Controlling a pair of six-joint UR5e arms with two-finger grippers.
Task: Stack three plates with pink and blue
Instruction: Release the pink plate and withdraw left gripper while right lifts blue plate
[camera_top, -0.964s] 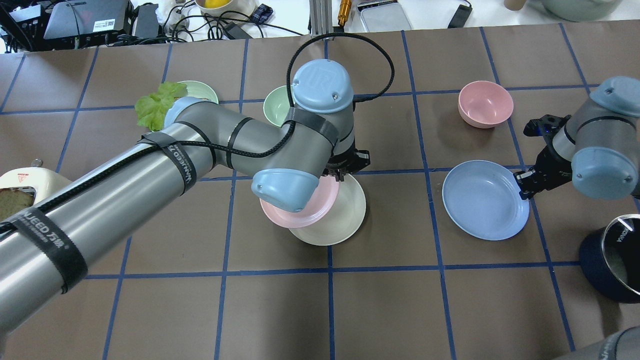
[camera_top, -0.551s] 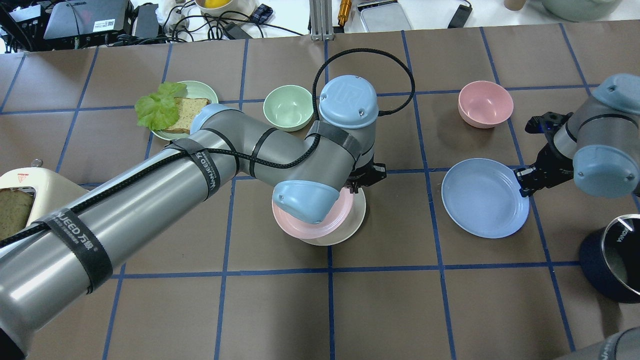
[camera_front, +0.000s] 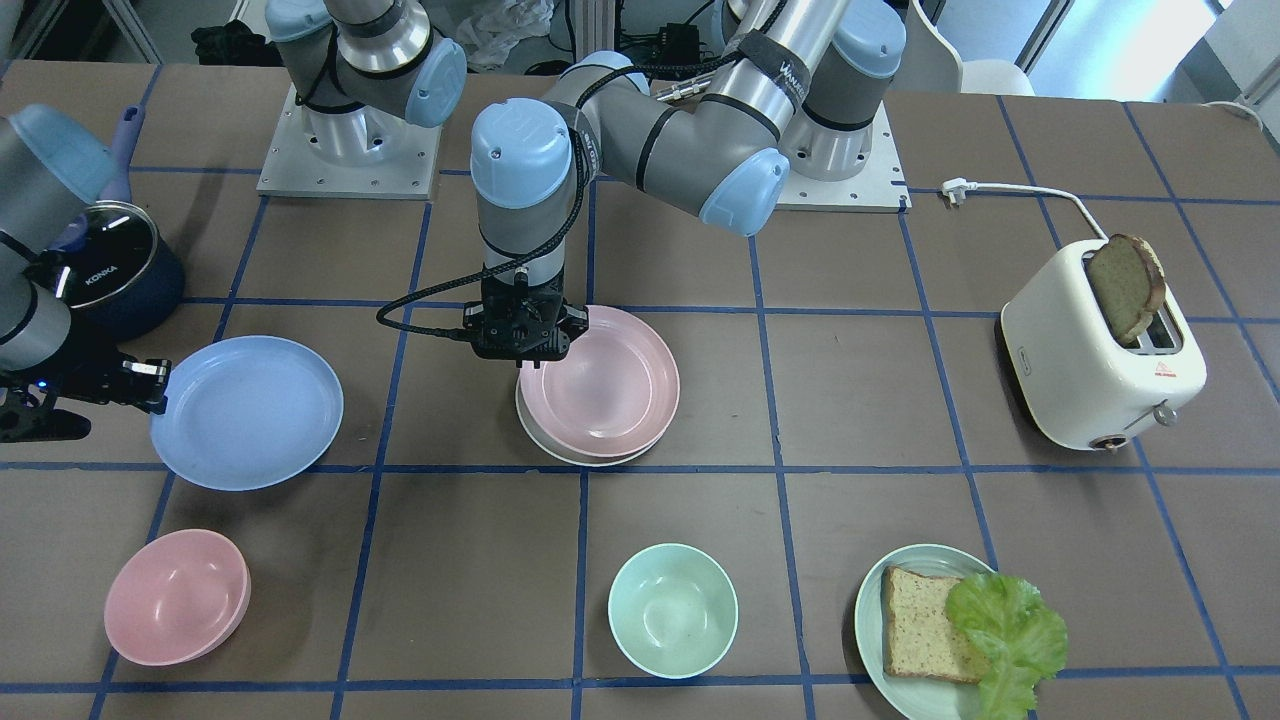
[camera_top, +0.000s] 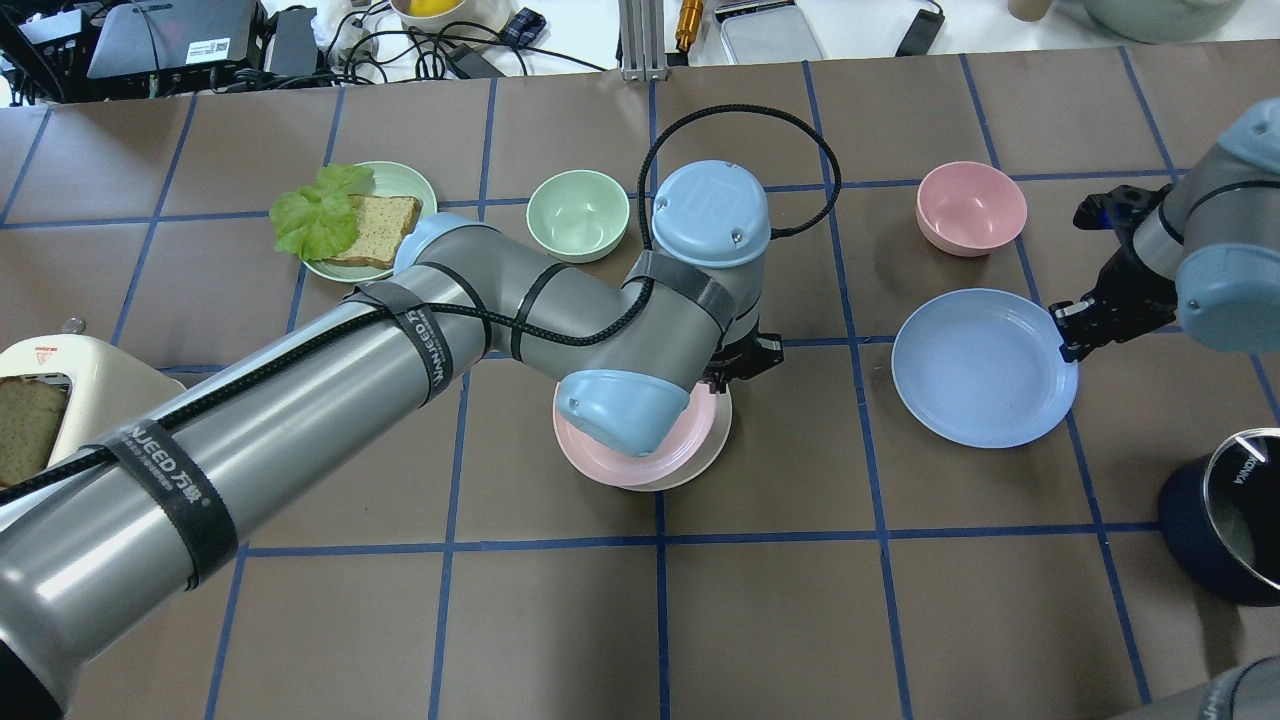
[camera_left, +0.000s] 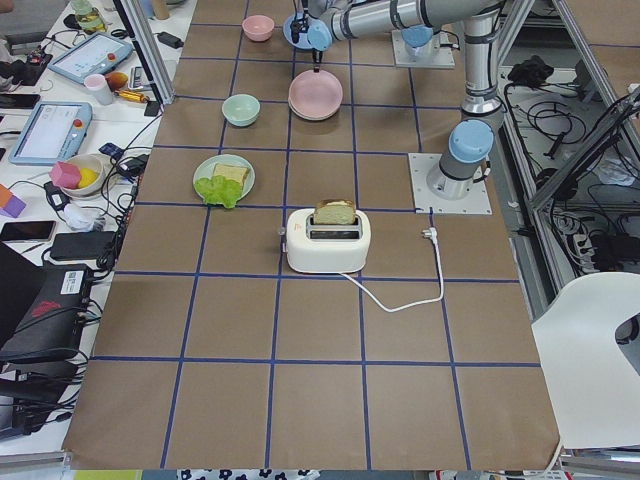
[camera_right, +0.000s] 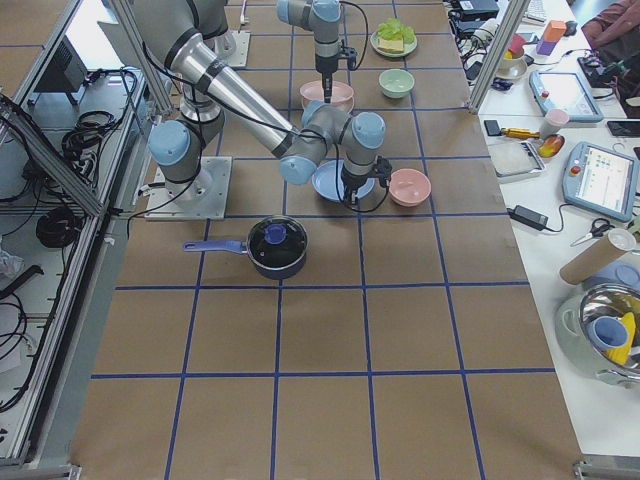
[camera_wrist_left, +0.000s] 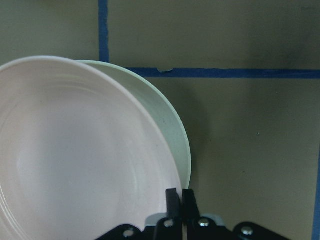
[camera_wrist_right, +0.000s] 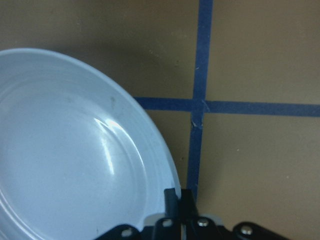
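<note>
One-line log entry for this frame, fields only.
left gripper: opening at pink plate rim, over cream plate, offset | right gripper: shut on blue plate rim | blue plate: not stacked yet

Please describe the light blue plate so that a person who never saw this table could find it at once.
On the table, go to the robot's right half, where the right gripper grips a rim. That is the light blue plate, beside the pink bowl. It is the only blue plate, wide and shallow, unlike the deeper bowl.
</note>
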